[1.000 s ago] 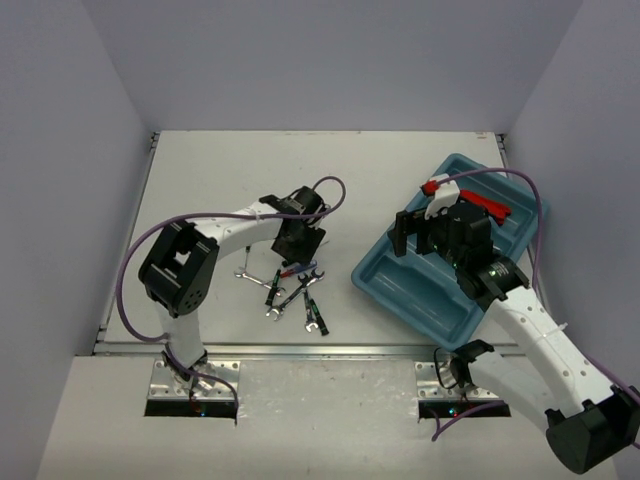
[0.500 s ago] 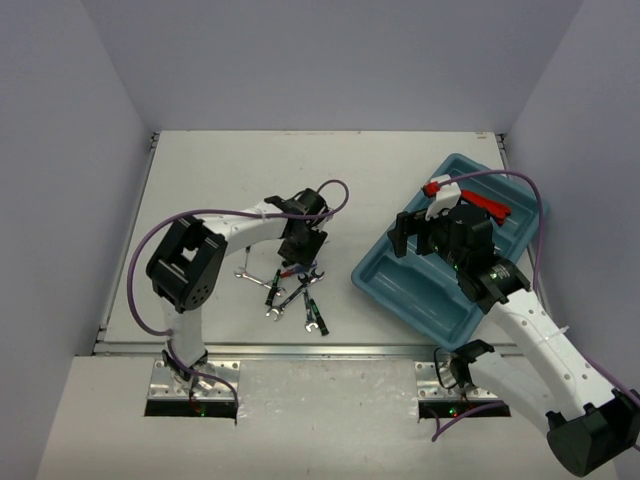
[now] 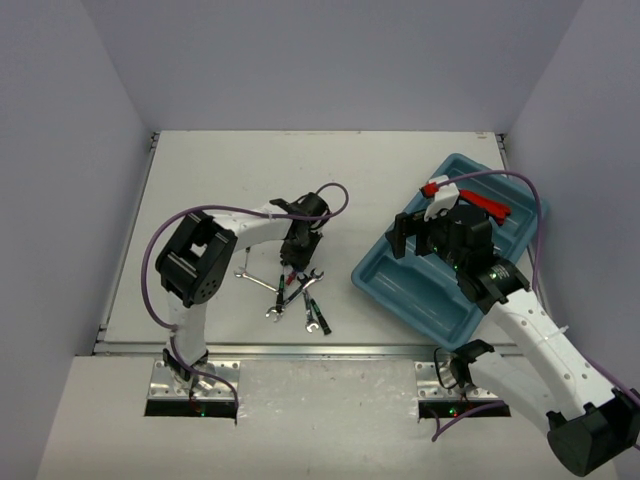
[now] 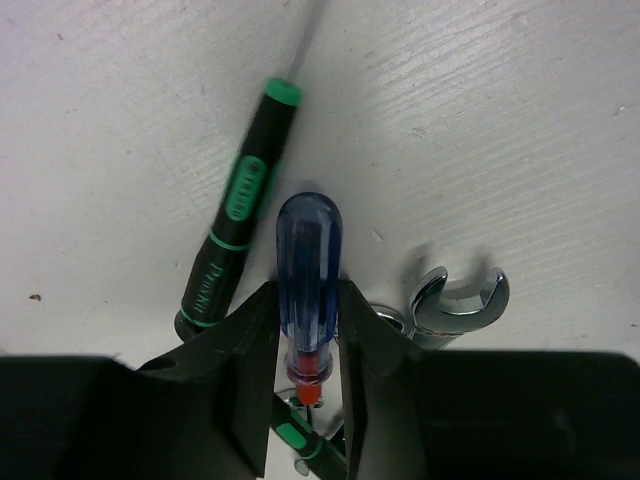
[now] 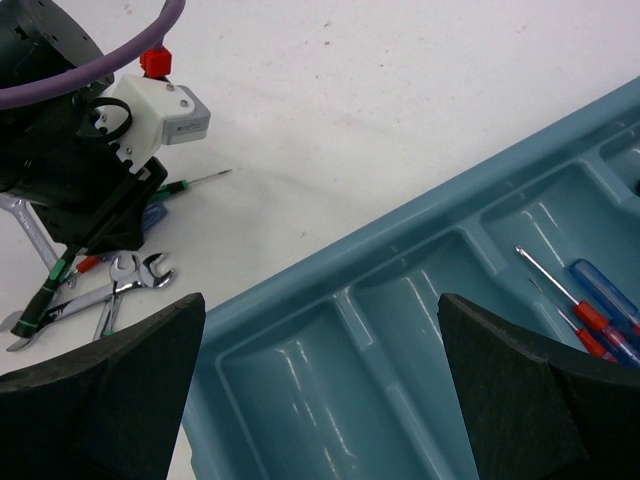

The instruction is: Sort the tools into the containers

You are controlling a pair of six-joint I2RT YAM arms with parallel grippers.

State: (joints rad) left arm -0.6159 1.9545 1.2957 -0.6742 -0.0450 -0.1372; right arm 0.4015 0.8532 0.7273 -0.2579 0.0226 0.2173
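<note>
From above, the left gripper (image 3: 297,260) is lowered onto a heap of small tools (image 3: 297,297) on the white table (image 3: 200,180), well apart from the teal-blue plastic tray with long compartments (image 3: 375,277) on the right. It is there, most likely, to pick one tool for sorting. The right gripper (image 3: 437,232) hangs over the tray. The left wrist covers its own jaws, so this view does not show which tool is taken.

The left wrist camera shows it. The two black fingers (image 4: 250,340) press against either side of a blue translucent-handled screwdriver (image 4: 308,250), low on the handle near its red collar. The jaws are drawn in against it, and it lies on the table. A black-and-green screwdriver (image 4: 235,205) lies just beside it on one side, and a silver open-end wrench (image 4: 460,300) on the other. The blue tool's shaft is lost under the gripper body.

In the right wrist camera, the right gripper's fingers (image 5: 110,390) stand wide apart with nothing between them, above empty compartments. Three blue-and-red screwdrivers (image 5: 590,310) lie in a compartment cut off by the frame's edge.
</note>
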